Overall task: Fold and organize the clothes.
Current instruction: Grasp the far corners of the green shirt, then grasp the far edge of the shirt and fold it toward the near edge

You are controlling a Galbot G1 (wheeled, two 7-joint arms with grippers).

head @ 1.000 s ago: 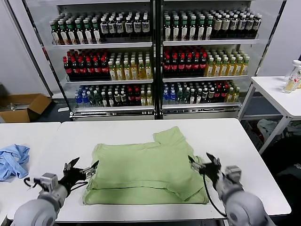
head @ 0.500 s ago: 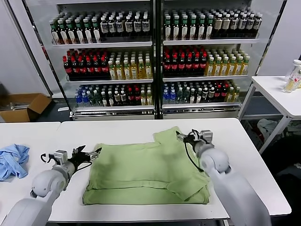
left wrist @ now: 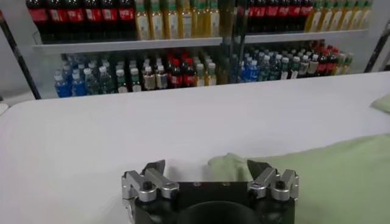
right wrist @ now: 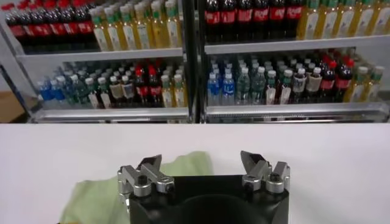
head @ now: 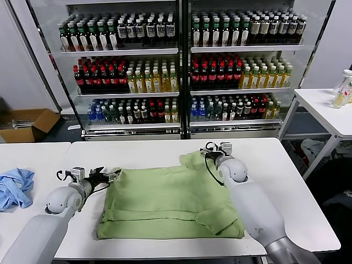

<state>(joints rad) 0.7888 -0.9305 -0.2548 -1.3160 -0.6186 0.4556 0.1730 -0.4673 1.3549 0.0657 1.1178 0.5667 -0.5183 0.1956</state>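
Observation:
The light green polo shirt [head: 170, 201] lies partly folded on the white table [head: 286, 181], one sleeve sticking out at the far right [head: 193, 159]. My left gripper [head: 110, 175] is open and empty, low at the shirt's far left corner, which shows between its fingers in the left wrist view [left wrist: 234, 165]. My right gripper [head: 209, 152] is open and empty at the far tip of the sleeve; the sleeve's edge shows in the right wrist view [right wrist: 183, 167]. Collar, buttons and logo are hidden.
A crumpled light blue garment [head: 14, 187] lies on the left table. A drinks cooler full of bottles [head: 181, 66] stands behind the table. A second white table [head: 324, 107] with bottles is at the right. A cardboard box [head: 27, 124] sits on the floor at left.
Both grippers moved from the middle of the shirt's sides toward the far side: the left to the far left corner, the right up to the sleeve tip. The shirt has not visibly moved.

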